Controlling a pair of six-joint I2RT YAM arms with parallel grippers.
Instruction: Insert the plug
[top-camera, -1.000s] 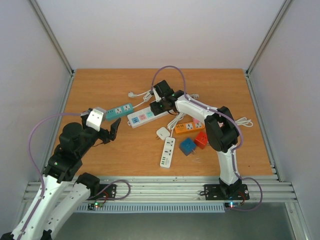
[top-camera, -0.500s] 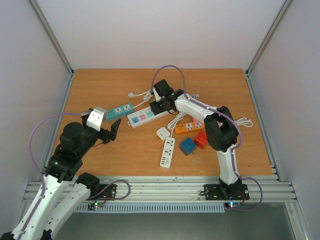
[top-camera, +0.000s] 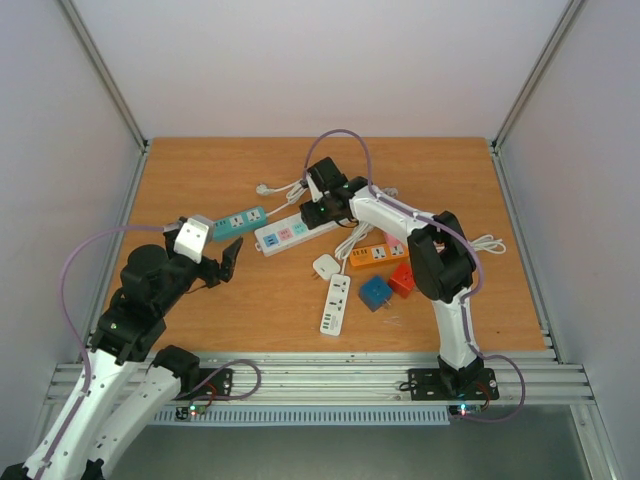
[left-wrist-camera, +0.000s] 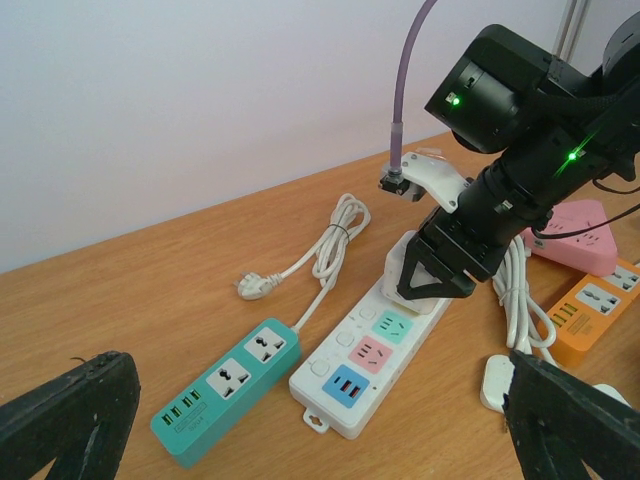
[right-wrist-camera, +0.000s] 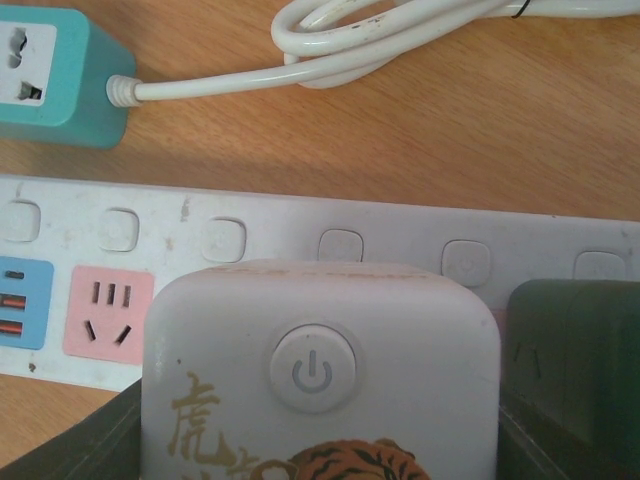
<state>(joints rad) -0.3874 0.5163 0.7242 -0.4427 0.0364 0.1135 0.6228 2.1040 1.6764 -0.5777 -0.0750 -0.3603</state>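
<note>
Basically nothing has shifted over the last second. The right claw (left-wrist-camera: 425, 285) stays clamped on the plug (right-wrist-camera: 318, 370), a chunky white adapter block with a power button on its face, a finger on either side. It is held low over the far end of the white power strip (left-wrist-camera: 368, 368), just past the green and pink sockets. I can't tell from any view whether the pins are already in a socket or just resting on top. The teal power strip (left-wrist-camera: 225, 395) lies beside the white one to its left, with its coiled white cord (left-wrist-camera: 330, 245) trailing behind on the table (top-camera: 200, 170). Further out on the right side sit an orange strip (top-camera: 378, 255), a small white strip (top-camera: 335, 305), and blue (top-camera: 375, 292) and red (top-camera: 402, 280) cubes. The left claw (top-camera: 218, 268) hangs well apart from all that with its jaws spread wide and nothing between them, only watching. No motion while gripping reads to me as fine alignment or a press just starting, so the insertion is probably not finished. Next it likely needs a straight push down without tilting the block.
</note>
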